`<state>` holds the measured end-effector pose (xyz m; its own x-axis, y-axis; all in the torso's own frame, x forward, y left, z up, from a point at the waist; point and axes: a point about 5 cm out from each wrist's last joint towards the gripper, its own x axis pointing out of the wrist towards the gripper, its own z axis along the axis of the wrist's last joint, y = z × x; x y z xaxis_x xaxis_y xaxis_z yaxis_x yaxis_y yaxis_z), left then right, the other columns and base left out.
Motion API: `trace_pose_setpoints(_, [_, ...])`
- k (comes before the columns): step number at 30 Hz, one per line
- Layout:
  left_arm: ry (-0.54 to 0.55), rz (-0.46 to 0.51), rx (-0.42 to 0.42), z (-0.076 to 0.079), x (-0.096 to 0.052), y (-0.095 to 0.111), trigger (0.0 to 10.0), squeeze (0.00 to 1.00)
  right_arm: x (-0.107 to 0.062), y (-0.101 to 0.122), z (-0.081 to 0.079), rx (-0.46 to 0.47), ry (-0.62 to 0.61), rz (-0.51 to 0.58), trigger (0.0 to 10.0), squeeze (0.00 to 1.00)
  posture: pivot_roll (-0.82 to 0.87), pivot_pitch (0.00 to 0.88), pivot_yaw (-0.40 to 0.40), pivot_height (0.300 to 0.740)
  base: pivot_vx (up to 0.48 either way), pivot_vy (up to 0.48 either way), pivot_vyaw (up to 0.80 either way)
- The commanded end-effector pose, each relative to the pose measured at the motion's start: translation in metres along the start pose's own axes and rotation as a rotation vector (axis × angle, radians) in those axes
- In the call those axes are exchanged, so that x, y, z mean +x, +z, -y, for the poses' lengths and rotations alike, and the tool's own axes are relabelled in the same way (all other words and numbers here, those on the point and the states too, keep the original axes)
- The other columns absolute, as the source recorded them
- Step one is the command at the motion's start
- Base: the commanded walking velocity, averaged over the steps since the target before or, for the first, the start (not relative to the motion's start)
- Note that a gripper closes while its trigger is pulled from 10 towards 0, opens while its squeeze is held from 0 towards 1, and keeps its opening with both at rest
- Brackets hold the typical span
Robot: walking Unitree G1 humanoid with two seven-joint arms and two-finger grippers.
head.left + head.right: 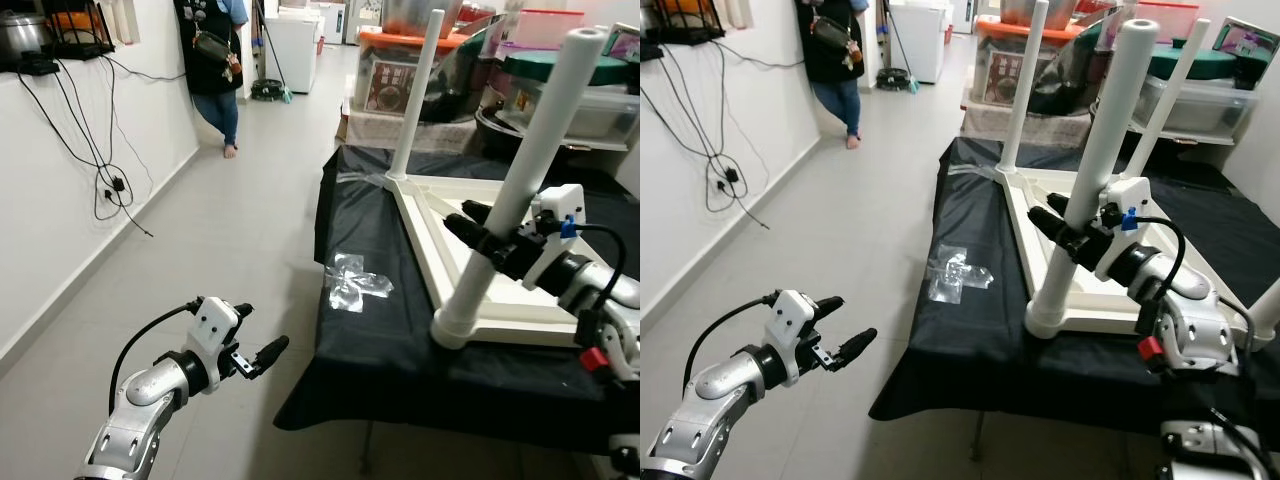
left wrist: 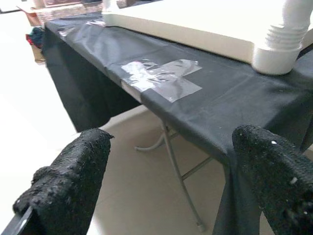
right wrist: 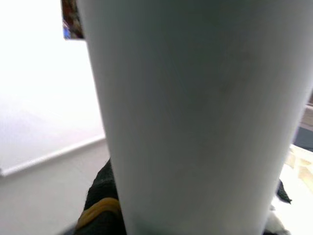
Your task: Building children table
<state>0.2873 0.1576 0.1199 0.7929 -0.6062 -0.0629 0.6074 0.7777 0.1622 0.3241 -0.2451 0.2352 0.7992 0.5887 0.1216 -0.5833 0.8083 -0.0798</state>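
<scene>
A white children's table (image 1: pixel 452 262) lies upside down on a black-covered folding table (image 1: pixel 385 352). Its near white leg (image 1: pixel 522 165) stands tilted in the corner socket, and a far leg (image 1: pixel 420 92) stands upright at the back corner. My right gripper (image 1: pixel 478 232) is shut around the near leg at mid height; in the right wrist view the leg (image 3: pixel 205 117) is pressed close against a black finger (image 3: pixel 100 196). My left gripper (image 1: pixel 262 328) hangs open over the floor, left of the black table's near corner, holding nothing. Its two fingertips (image 2: pixel 68 181) frame the table edge.
Crossed strips of clear tape lie on the black cloth near its left edge. A person (image 1: pixel 215 70) stands down the corridor by the white wall, where cables (image 1: pixel 105 182) hang. Boxes and bins (image 1: pixel 560 95) crowd behind the table. Tiled floor lies open to the left.
</scene>
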Motion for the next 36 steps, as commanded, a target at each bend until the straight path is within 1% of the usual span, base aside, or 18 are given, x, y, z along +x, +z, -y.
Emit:
trace_pose_setpoints(1, [-0.005, -0.003, -0.011, 0.002, 0.0, 0.0, 10.0, 0.0, 0.008, -0.024, -0.021, 0.149, 0.088, -0.051, 0.0, 0.0, 0.05, 0.0, -0.08, 0.74, 0.0, 0.0, 0.0])
trace_pose_setpoints(2, [-0.005, -0.003, -0.011, 0.002, 0.0, 0.0, 10.0, 0.0, 0.008, -0.024, -0.021, 0.149, 0.088, -0.051, 0.0, 0.0, 0.05, 0.0, -0.08, 0.74, 0.0, 0.0, 0.0])
trace_pose_setpoints(4, [-0.003, -0.005, -0.013, 0.001, 0.0, 0.0, 10.0, 0.0, 0.011, -0.027, -0.031, 0.169, 0.126, -0.052, 0.0, 0.0, 0.05, 0.0, -0.081, 0.74, 0.0, 0.0, 0.0])
trace_pose_setpoints(5, [-0.002, -0.006, -0.014, 0.0, 0.0, 0.0, 10.0, 0.0, 0.012, -0.03, -0.034, 0.161, 0.136, -0.063, 0.0, 0.0, 0.06, 0.0, -0.082, 0.74, 0.0, 0.0, 0.0])
trace_pose_setpoints(9, [0.003, -0.014, -0.01, 0.0, -0.001, -0.002, 10.0, 0.0, 0.011, -0.036, -0.031, 0.13, 0.126, -0.102, 0.0, 0.0, 0.06, 0.0, -0.085, 0.74, 0.0, 0.0, 0.0])
trace_pose_setpoints(13, [0.006, -0.02, -0.009, 0.0, -0.001, -0.003, 10.0, 0.0, 0.009, -0.037, -0.029, 0.101, 0.118, -0.139, 0.0, 0.0, 0.06, 0.0, -0.087, 0.74, 0.0, 0.0, 0.0])
trace_pose_setpoints(16, [0.006, -0.02, -0.009, 0.0, -0.001, -0.003, 10.0, 0.0, 0.009, -0.037, -0.029, 0.101, 0.118, -0.139, 0.0, 0.0, 0.06, 0.0, -0.087, 0.74, 0.0, 0.0, 0.0])
trace_pose_setpoints(18, [0.005, -0.024, -0.006, 0.0, -0.001, -0.004, 10.0, 0.0, 0.007, -0.04, -0.022, 0.089, 0.1, -0.191, 0.0, 0.0, 0.06, 0.0, -0.09, 0.74, 0.0, 0.0, 0.0])
trace_pose_setpoints(22, [0.002, -0.026, -0.003, 0.001, -0.001, -0.005, 10.0, 0.0, 0.006, -0.041, -0.014, 0.095, 0.092, -0.225, 0.0, 0.0, 0.06, 0.0, -0.098, 0.74, 0.0, 0.0, 0.0])
trace_pose_setpoints(23, [0.002, -0.026, -0.003, 0.001, -0.001, -0.005, 10.0, 0.0, 0.006, -0.041, -0.014, 0.095, 0.092, -0.225, 0.0, 0.0, 0.06, 0.0, -0.098, 0.74, 0.0, 0.0, 0.0])
trace_pose_setpoints(26, [0.003, -0.023, -0.004, 0.002, 0.0, -0.005, 10.0, 0.0, 0.014, -0.037, -0.015, 0.146, 0.097, -0.207, 0.0, 0.0, 0.07, 0.0, -0.11, 0.74, 0.0, 0.0, 0.0])
trace_pose_setpoints(32, [-0.006, -0.023, -0.009, 0.007, -0.001, -0.006, 10.0, 0.0, 0.02, -0.038, -0.017, 0.17, 0.113, -0.202, 0.0, 0.0, 0.07, 0.0, -0.12, 0.74, 0.0, 0.0, 0.0])
trace_pose_setpoints(36, [-0.007, -0.024, -0.009, 0.007, -0.002, -0.007, 10.0, 0.0, 0.021, -0.038, -0.017, 0.169, 0.117, -0.204, 0.0, 0.0, 0.07, 0.0, -0.119, 0.74, 0.0, 0.0, 0.0])
